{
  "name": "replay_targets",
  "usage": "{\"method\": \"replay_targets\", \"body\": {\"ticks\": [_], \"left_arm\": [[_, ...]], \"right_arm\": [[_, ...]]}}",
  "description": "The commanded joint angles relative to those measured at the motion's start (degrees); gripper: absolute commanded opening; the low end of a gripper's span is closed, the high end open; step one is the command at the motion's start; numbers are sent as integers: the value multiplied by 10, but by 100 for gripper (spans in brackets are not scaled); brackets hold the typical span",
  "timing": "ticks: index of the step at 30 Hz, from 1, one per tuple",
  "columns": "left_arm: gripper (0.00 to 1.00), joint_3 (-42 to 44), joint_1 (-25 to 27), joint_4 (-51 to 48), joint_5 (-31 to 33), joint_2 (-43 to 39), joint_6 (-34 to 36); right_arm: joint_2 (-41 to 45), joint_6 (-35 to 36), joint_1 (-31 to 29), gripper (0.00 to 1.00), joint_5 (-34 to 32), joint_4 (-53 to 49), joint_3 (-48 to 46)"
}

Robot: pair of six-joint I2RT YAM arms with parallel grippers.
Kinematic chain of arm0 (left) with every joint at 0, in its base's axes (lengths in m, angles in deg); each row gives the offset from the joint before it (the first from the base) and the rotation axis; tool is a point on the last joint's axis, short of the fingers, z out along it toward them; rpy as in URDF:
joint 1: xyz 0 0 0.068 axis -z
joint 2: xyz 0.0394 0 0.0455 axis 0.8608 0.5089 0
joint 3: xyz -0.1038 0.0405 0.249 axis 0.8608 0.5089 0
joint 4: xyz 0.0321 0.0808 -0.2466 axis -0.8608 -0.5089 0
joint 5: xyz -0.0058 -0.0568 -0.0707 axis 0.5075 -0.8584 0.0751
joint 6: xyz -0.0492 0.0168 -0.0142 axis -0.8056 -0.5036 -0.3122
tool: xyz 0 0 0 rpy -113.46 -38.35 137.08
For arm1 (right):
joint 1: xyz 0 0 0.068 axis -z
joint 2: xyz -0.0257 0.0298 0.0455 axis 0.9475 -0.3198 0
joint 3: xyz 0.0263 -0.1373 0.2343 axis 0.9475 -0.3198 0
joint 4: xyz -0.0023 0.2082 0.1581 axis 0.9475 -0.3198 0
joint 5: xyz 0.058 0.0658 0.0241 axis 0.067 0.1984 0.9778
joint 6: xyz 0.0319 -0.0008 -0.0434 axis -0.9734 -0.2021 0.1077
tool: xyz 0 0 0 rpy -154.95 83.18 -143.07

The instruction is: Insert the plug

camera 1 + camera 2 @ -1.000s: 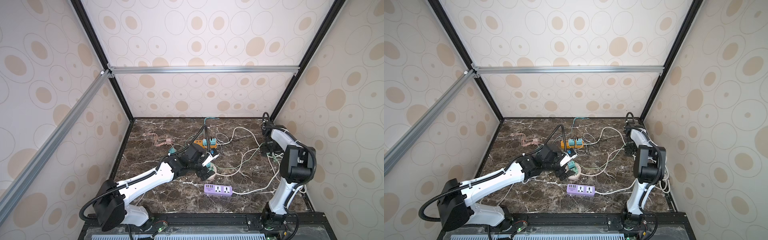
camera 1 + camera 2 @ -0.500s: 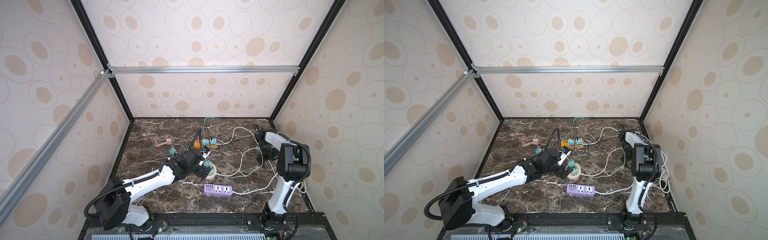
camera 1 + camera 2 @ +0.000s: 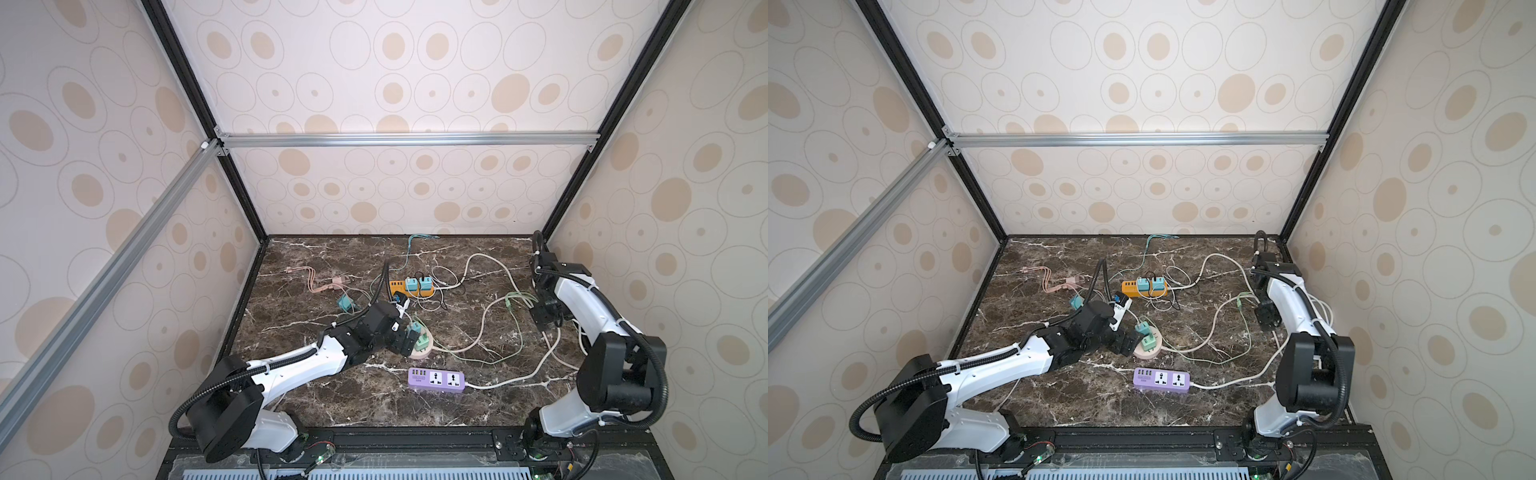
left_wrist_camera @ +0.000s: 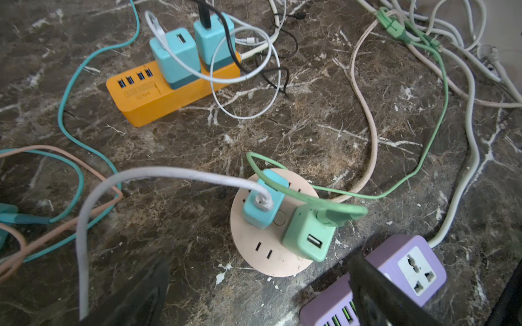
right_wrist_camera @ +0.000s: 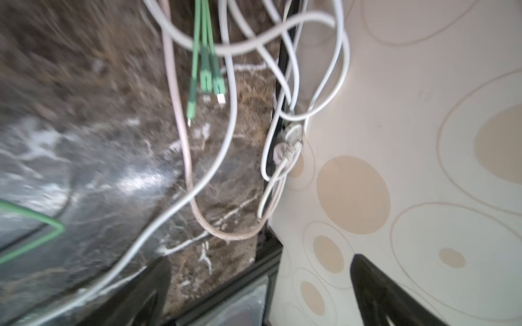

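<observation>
A round pink socket base (image 4: 254,248) lies mid-table and carries a blue charger plug (image 4: 262,203) and a green charger plug (image 4: 308,234), each with a cable in it. My left gripper (image 3: 405,338) hovers right beside that base, open, with nothing between its fingers (image 4: 135,296). A loose teal charger plug (image 3: 345,303) lies behind the left arm. My right gripper (image 3: 544,318) hangs open and empty near the right wall, above white cables and two white mains plugs (image 5: 289,141).
An orange strip (image 3: 409,286) holding two blue chargers stands further back. A purple strip (image 3: 436,379) lies nearer the front, close to my left gripper in the left wrist view. Green cable ends (image 3: 517,299), pink leads (image 3: 324,284) and white cords sprawl over the marble.
The right gripper has risen and shifted along the right wall. The left arm has sunk lower, its gripper staying by the round pink base. Both stay open.
</observation>
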Motion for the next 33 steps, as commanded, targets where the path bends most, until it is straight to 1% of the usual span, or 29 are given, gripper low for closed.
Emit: {"method": "replay_targets", "body": {"ticks": [1, 3, 4, 5, 7, 8, 9, 11, 12, 13, 15, 19, 22, 23, 24, 25, 26, 27, 30, 33], "left_arm": [[98, 14, -3, 14, -4, -10, -62], [98, 25, -4, 12, 8, -17, -90], [98, 33, -4, 13, 11, -22, -104], [98, 44, -5, 19, 4, -27, -114], [98, 60, -5, 22, 1, -29, -131], [98, 65, -6, 20, -2, -26, -137], [98, 69, -6, 21, -7, -22, -139], [98, 74, -6, 31, -27, -12, -141], [98, 76, -6, 38, -38, -5, -141], [98, 76, -6, 44, -44, 4, -144], [98, 77, -6, 59, -50, 20, -153], [99, 69, -8, 71, -22, 49, -161], [98, 67, -12, 84, -13, 67, -160], [98, 65, -14, 82, -7, 75, -159], [98, 63, -14, 79, -1, 81, -160], [98, 63, -17, 78, 5, 87, -160], [99, 65, -19, 80, 13, 92, -161], [98, 66, -21, 83, 19, 96, -162], [98, 60, -37, 92, 31, 116, -157], [99, 35, -50, 87, 40, 142, -139]], "right_arm": [[77, -85, -35, 100, 167, 62, -1], [120, -121, -58, 98, 278, 133, -41], [140, -137, -70, 97, 348, 172, -66], [157, -165, -85, 96, 401, 219, -95], [178, -197, -113, 92, 488, 300, -145], [185, -218, -131, 88, 507, 344, -170], [188, -230, -147, 85, 525, 378, -189], [186, -218, -186, 81, 571, 448, -222], [181, -206, -197, 80, 578, 468, -230], [171, -183, -226, 80, 588, 480, -233], [148, -156, -260, 80, 585, 496, -234], [104, -125, -316, 81, 633, 531, -230], [74, -130, -346, 81, 634, 557, -224], [65, -137, -354, 80, 624, 570, -223], [56, -144, -361, 79, 600, 575, -221], [47, -158, -367, 76, 562, 579, -220], [41, -175, -369, 70, 540, 589, -222], [35, -191, -369, 67, 525, 598, -224], [24, -228, -370, 59, 513, 641, -237], [19, -258, -370, 48, 470, 665, -241]]}}
